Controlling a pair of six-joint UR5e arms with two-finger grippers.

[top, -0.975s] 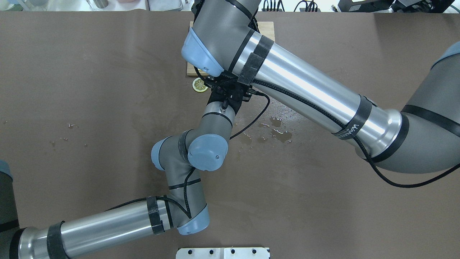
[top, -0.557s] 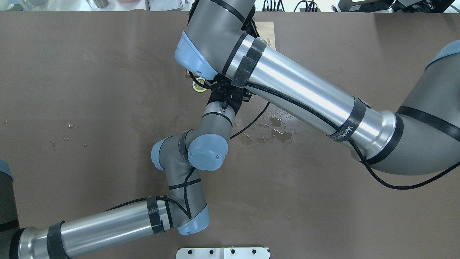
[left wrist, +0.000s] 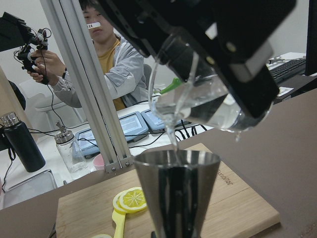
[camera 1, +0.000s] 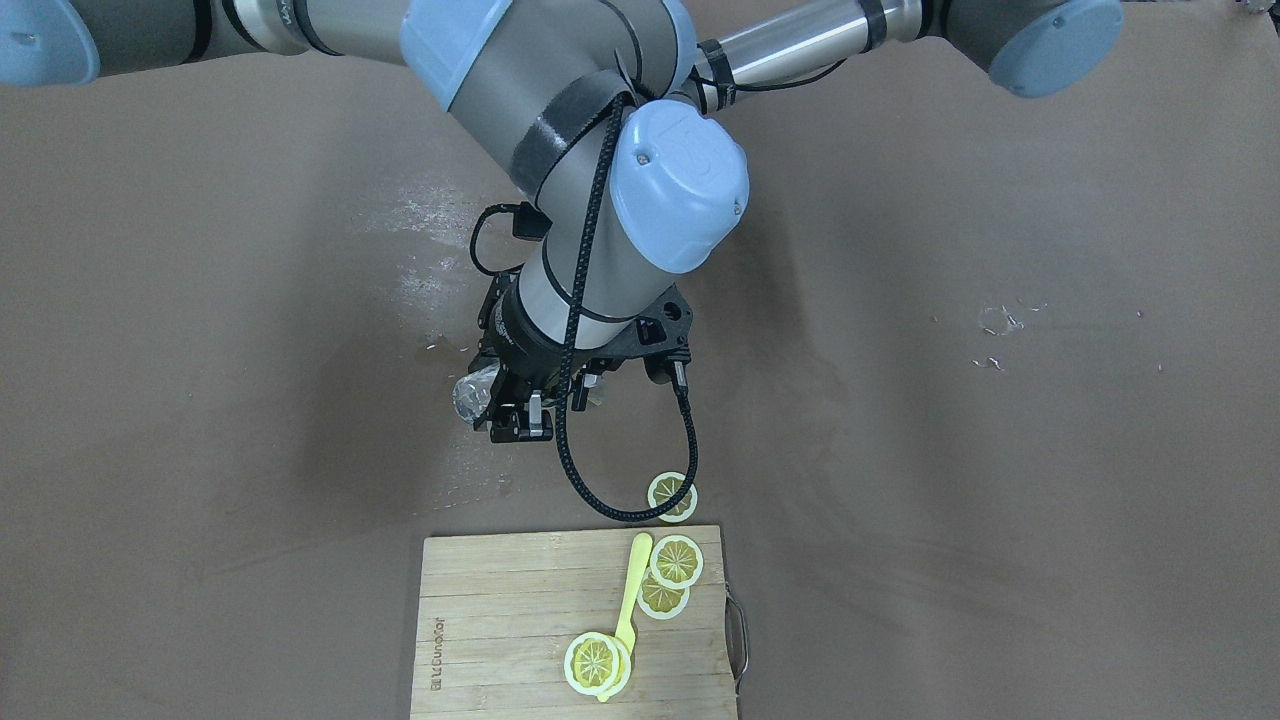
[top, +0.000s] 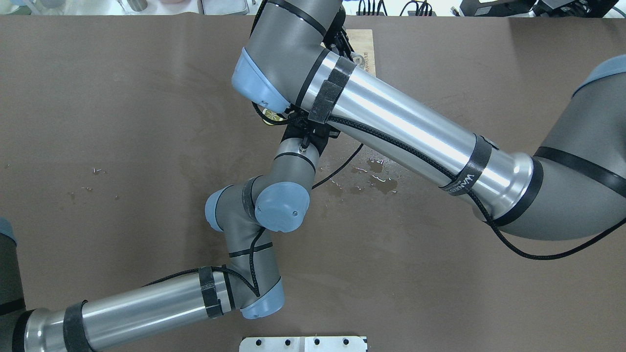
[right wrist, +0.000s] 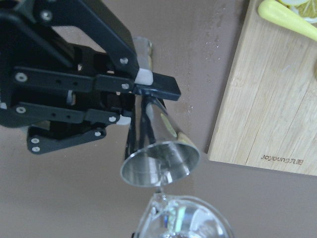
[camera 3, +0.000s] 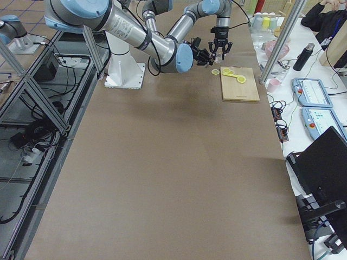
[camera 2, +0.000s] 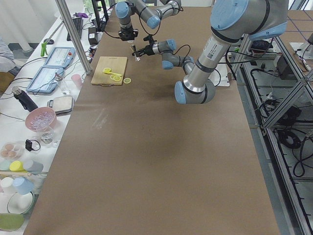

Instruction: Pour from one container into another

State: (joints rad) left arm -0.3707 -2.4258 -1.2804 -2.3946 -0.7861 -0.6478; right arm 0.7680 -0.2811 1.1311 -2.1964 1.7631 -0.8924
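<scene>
Steel and clear glass or plastic are what you have in hand here, and they handle very differently. The jigger [right wrist: 158, 161] is stiff, light and polished, so it can slip or twist. The left end effector [right wrist: 143, 96] is clamped on its narrow waist, which looks like the best place, since the flare above and below helps stop it sliding through. The clear cup [left wrist: 198, 101] is smooth, wet and probably fragile. The right end effector [camera 1: 512, 412] is closed around its body, and I judge you should squeeze no harder than needed.

Both containers hang in the air above the brown surface [top: 122, 146], just beside the wooden cutting board [camera 1: 575, 620] with its lemon slices [camera 1: 676, 561]. The cup's lip sits directly over the jigger's mouth, and a thin stream [left wrist: 173, 141] runs from one into the other.

Your left arm reaches in low with its wrist nearly level, holding the jigger upright with its mouth up. Your right arm crosses above it, its wrist rolled so the cup tips lip-down.

A puddle [top: 384, 183] lies on the surface near the arms, so spilling is a real risk. That small mouth leaves little margin, so tilt slowly.
</scene>
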